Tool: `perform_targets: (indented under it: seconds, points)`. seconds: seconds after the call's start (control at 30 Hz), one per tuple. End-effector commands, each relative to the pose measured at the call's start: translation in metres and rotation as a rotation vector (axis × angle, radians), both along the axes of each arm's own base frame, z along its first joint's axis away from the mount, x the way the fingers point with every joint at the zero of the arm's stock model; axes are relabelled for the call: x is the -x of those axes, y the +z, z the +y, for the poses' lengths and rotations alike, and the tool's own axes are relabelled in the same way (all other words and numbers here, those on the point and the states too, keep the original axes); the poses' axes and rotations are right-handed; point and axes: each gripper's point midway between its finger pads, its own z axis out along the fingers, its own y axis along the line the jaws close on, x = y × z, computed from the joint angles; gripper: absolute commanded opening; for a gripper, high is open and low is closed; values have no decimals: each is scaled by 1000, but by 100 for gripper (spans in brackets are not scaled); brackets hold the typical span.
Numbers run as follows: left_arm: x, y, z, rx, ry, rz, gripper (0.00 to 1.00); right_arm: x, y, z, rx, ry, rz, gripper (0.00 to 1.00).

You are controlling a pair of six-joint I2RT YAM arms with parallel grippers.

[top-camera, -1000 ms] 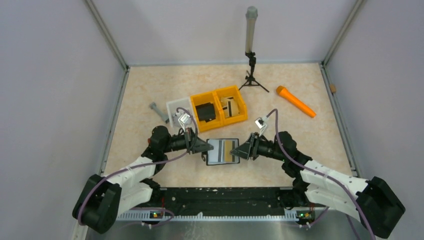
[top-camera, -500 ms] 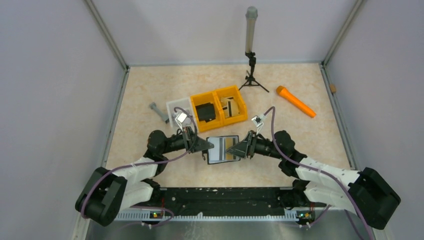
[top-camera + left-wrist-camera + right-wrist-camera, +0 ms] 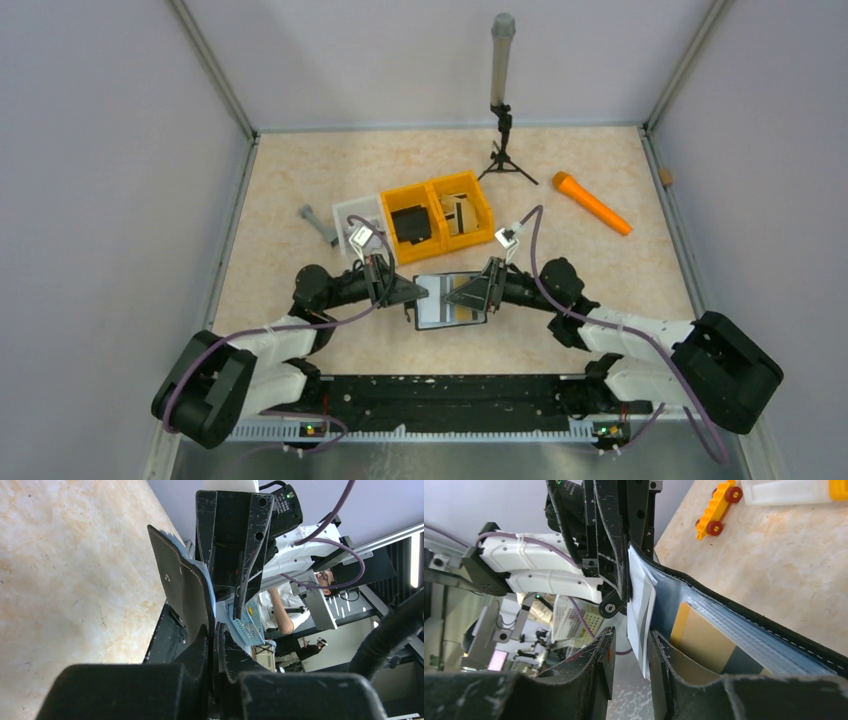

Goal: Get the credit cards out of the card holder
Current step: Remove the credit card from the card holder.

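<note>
- The left gripper is clamped tight on the 9 o'clock edge of the open card holder.
- The right gripper, coming from 3 o'clock, is partly open, with one finger on each side of a white card.

Each arm wears glossy white shells between blocky black joints, which bulk largest at 7 and 5 o'clock in the overhead view. A purple cable runs along each arm to a small silvery wrist camera block. The left tool and right tool are black and wedge-shaped, with scuffed, scratched fingers and round screw holes.
</note>
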Motion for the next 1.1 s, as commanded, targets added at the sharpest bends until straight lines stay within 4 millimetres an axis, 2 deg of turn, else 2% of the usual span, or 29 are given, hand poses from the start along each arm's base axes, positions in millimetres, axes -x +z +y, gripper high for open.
perform_targets:
  seconds: [0.0,0.1,0.27,0.4,0.53,0.57,0.63,0.73,1.07]
  points:
    - [6,15,2,49,-6,-82,0,10,48,4,-151,53,-91,28]
    - [7,17,3,60,-1,-79,0,10,52,2,-173,46,-94,25]
    - [7,21,3,69,2,-83,0,12,57,9,-198,80,-84,29]
    - [7,22,2,68,-7,-82,7,13,55,14,-208,98,-64,29]
    - [6,16,2,58,-2,-68,22,13,55,14,-223,99,-59,26]
    - [7,15,2,57,-4,-66,23,13,55,13,-222,95,-59,26]
    - [6,14,2,54,-1,-65,19,12,52,13,-216,86,-50,25]
    - [5,10,2,44,2,-60,4,12,52,12,-213,80,-49,23]
    - [5,15,2,51,-3,-70,2,12,43,0,-213,39,-27,21]
